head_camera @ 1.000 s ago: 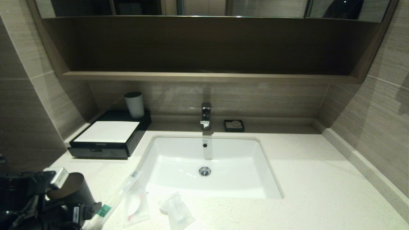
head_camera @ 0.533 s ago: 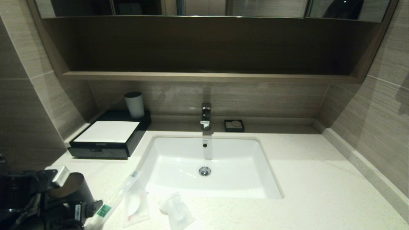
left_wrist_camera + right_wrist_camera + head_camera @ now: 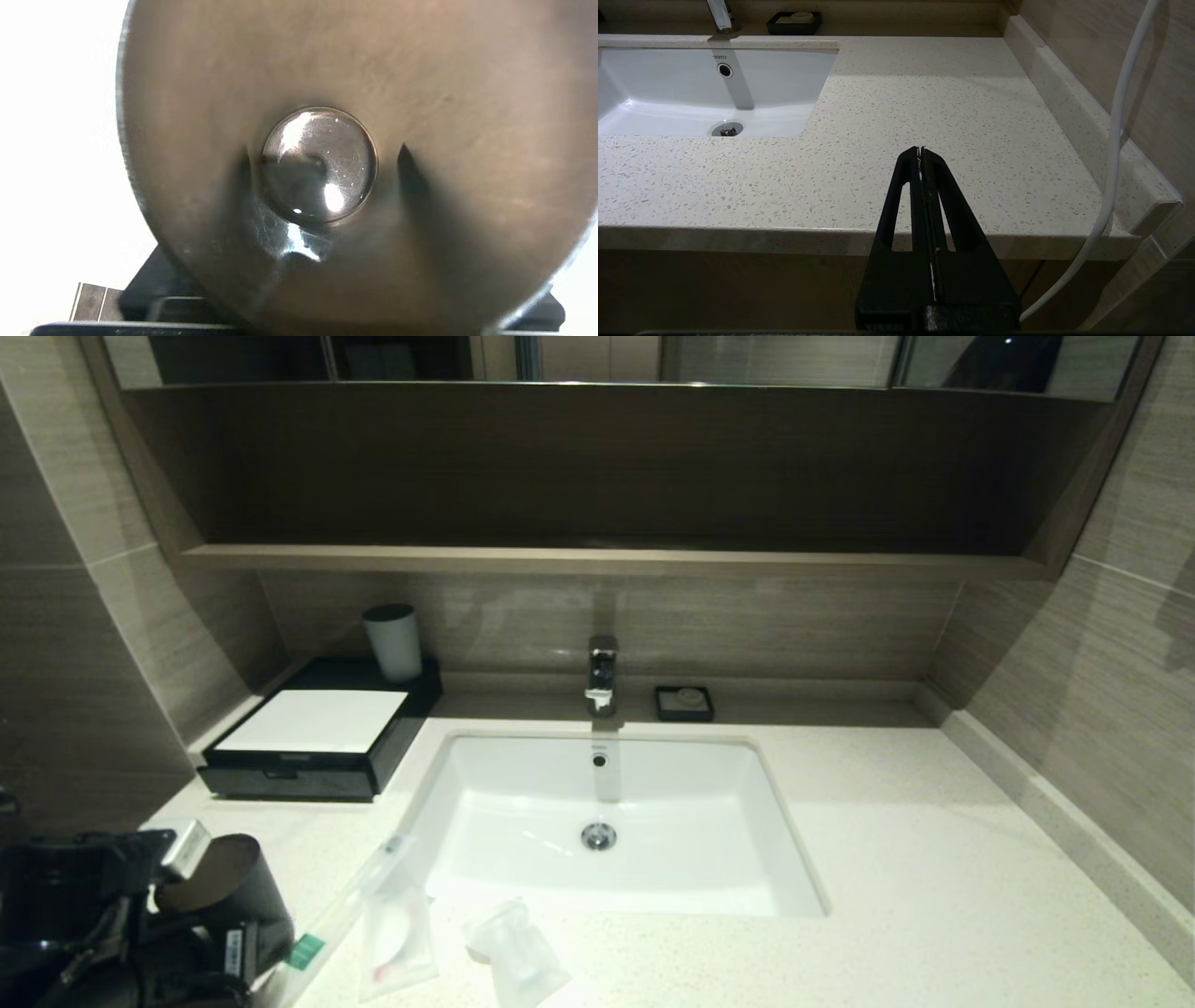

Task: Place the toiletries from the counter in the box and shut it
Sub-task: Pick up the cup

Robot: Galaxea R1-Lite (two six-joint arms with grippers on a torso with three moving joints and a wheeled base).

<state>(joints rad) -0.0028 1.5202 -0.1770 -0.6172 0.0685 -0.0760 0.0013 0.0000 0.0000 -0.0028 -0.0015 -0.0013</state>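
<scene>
Head view first: the left gripper [image 3: 213,901] is down in the near-left corner, wrapped around a dark tapered cup [image 3: 245,882] that's tipped toward the camera. In the left wrist view the cup's base fills nearly everything, so honestly I can't tell whether it's actually clamped on it or just sitting around it. My guess is the cup is being dealt with because it's parked right beside the stuff that needs picking up. The long toothbrush packet [image 3: 345,905] with the green label lies diagonally just next to it, one flat packet [image 3: 397,933] overlaps the toothbrush one, and the second flat packet [image 3: 518,957] sits a bit further along the front strip below the basin [image 3: 747,859]. None of the three is in the box [image 3: 313,721] yet, which sits against the back-left wall with its drawer front looking pushed in, so I'd say that needs opening before anything goes in. A pale cup [image 3: 393,642] stands on the box's rear edge. The right gripper [image 3: 920,154] is parked off the front edge on the right side, fingers pressed together, holding nothing. The tabletop [image 3: 934,896] is pale cream speckled stone, glossy under the light. Round it there's a chrome tap [image 3: 602,674], a little black soap dish [image 3: 684,703], brown striped wall tiles, a deep wooden shelf niche and a mirror above.
</scene>
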